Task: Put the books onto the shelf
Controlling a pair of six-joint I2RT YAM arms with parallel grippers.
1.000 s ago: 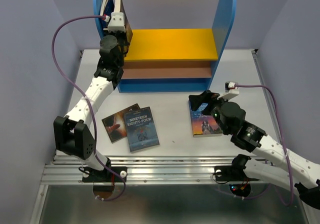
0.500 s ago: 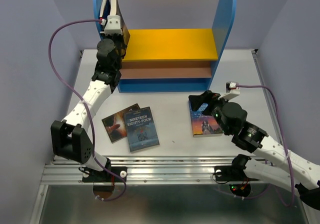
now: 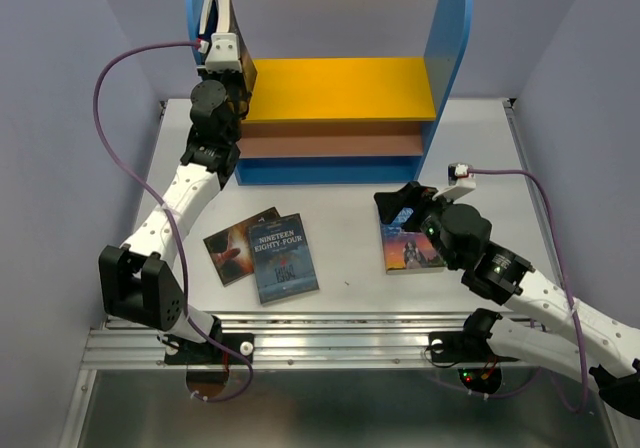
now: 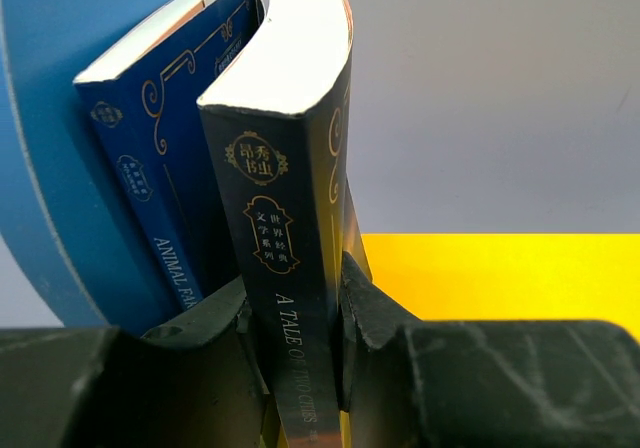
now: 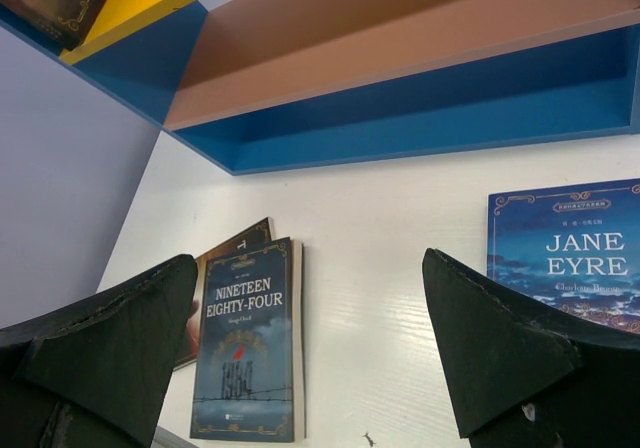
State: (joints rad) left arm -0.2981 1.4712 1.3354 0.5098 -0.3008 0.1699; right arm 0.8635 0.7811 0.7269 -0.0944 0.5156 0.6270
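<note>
My left gripper [image 4: 295, 303] is shut on the spine of a dark book, "A Tale of Two Cities" [image 4: 285, 168]. It holds the book upright at the left end of the shelf's yellow upper board [image 3: 340, 86]. Just left of it a blue book, "Animal Farm" [image 4: 165, 168], leans on the shelf's blue side panel [image 4: 50, 148]. In the top view the left gripper [image 3: 222, 30] is high by that panel. Flat on the table lie a blue-grey book, "Nineteen Eighty-Four" [image 3: 283, 258], overlapping a dark brown book [image 3: 230, 246], and "Jane Eyre" [image 3: 410, 246]. My right gripper [image 3: 400, 204] hovers open over Jane Eyre's far end.
The shelf's brownish-pink lower board [image 3: 330, 146] and blue base [image 3: 330, 171] face the table [image 3: 350, 218]. Its right blue panel [image 3: 448, 38] stands tall. In the right wrist view, Nineteen Eighty-Four [image 5: 247, 338] lies low and left, and Jane Eyre [image 5: 565, 248] at the right edge.
My left arm has shifted slightly left with the dark book, bringing it closer to the blue book by the panel. The right arm has barely moved.
</note>
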